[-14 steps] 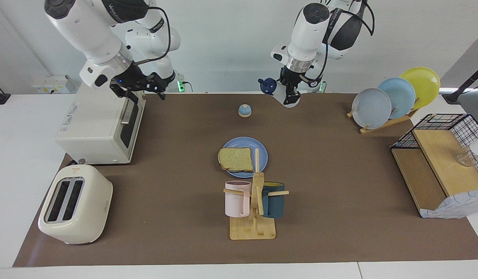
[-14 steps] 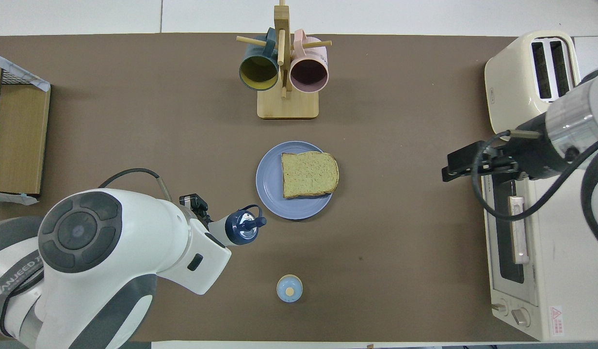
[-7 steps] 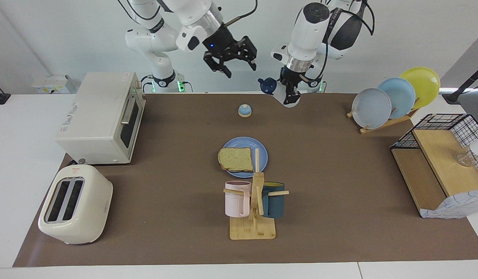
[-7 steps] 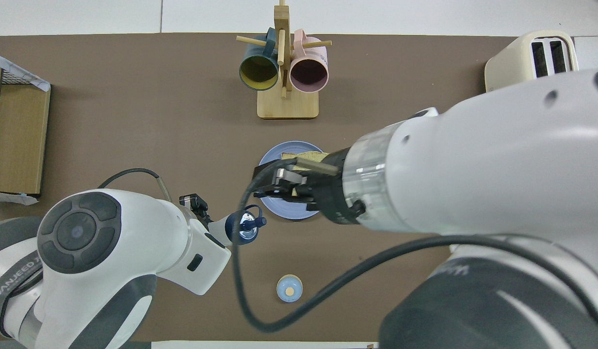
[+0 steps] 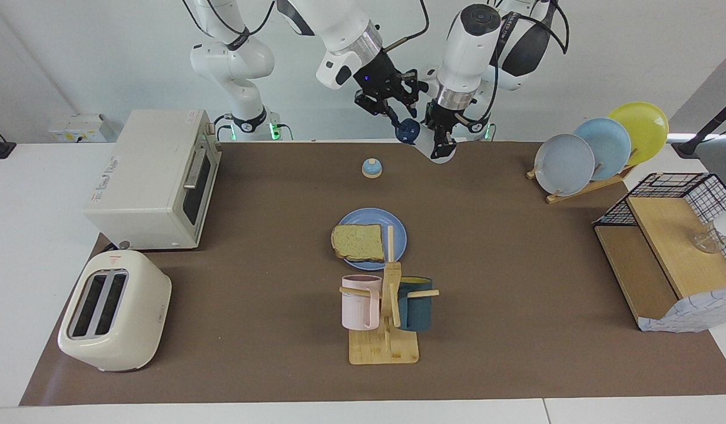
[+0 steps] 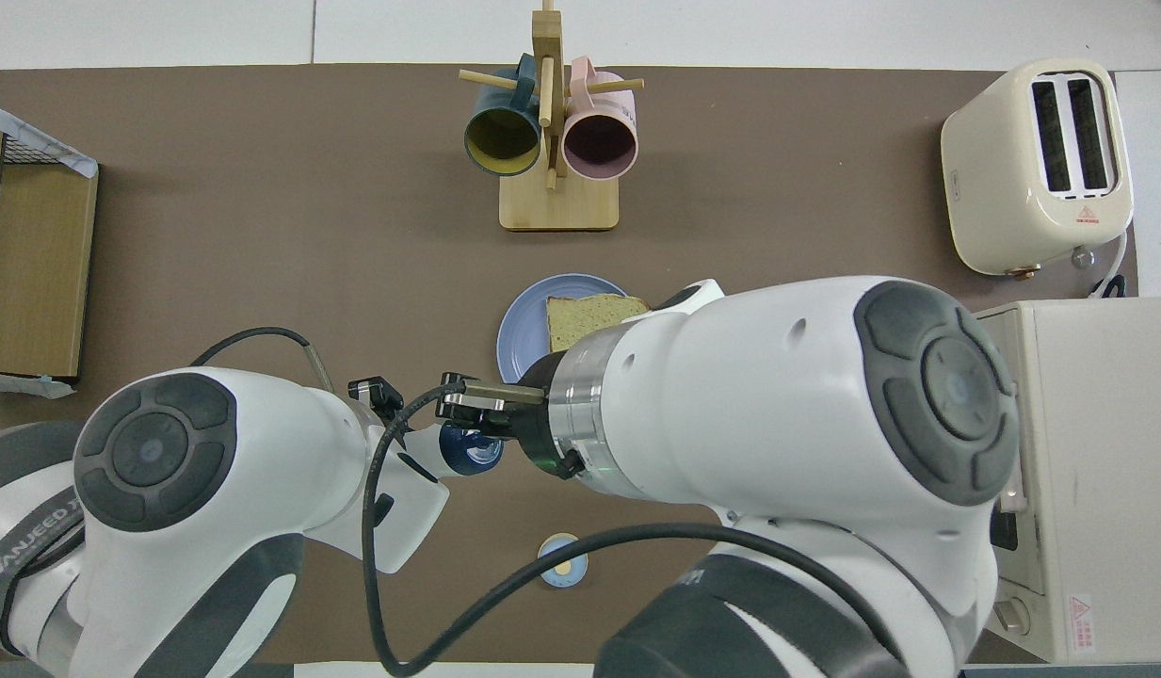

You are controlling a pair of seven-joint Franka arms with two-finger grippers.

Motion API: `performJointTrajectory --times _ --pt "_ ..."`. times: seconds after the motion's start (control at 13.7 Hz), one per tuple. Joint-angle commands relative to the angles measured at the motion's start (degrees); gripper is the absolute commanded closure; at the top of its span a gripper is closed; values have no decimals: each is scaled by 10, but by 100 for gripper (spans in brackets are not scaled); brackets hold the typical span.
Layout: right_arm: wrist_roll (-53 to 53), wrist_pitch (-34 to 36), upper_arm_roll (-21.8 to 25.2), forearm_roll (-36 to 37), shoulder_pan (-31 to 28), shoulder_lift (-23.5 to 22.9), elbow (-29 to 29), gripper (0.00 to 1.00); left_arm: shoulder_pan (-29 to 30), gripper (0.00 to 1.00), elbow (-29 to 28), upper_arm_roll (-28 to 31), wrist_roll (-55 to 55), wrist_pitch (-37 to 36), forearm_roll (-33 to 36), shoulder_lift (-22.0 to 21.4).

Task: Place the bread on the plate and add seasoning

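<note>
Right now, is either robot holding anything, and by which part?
The left gripper holds the seasoning bottle by its white body. The right gripper reaches its blue cap; grip unclear.

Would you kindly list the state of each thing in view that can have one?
bread: flat on the plate.
seasoning bottle: held tilted in the air, cap on.
left end effector: shut on the bottle.
right end effector: at the cap.
oven: door shut.
toaster: slots empty.
mugs: hung on the rack.

Mug rack (image 5: 386,312) stands just beside the plate (image 5: 398,229); bell (image 5: 371,168) sits nearer the robots; bare mat (image 5: 268,235) lies between plate and oven (image 5: 151,182)
</note>
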State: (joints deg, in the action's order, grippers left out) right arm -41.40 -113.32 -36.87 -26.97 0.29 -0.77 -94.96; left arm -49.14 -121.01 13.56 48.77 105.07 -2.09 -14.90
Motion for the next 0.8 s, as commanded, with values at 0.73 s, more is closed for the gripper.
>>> performJointTrajectory --times 0.73 --pt "53 48 1 37 -18 13 -11 63 0 100 -18 -1 3 8 11 -21"
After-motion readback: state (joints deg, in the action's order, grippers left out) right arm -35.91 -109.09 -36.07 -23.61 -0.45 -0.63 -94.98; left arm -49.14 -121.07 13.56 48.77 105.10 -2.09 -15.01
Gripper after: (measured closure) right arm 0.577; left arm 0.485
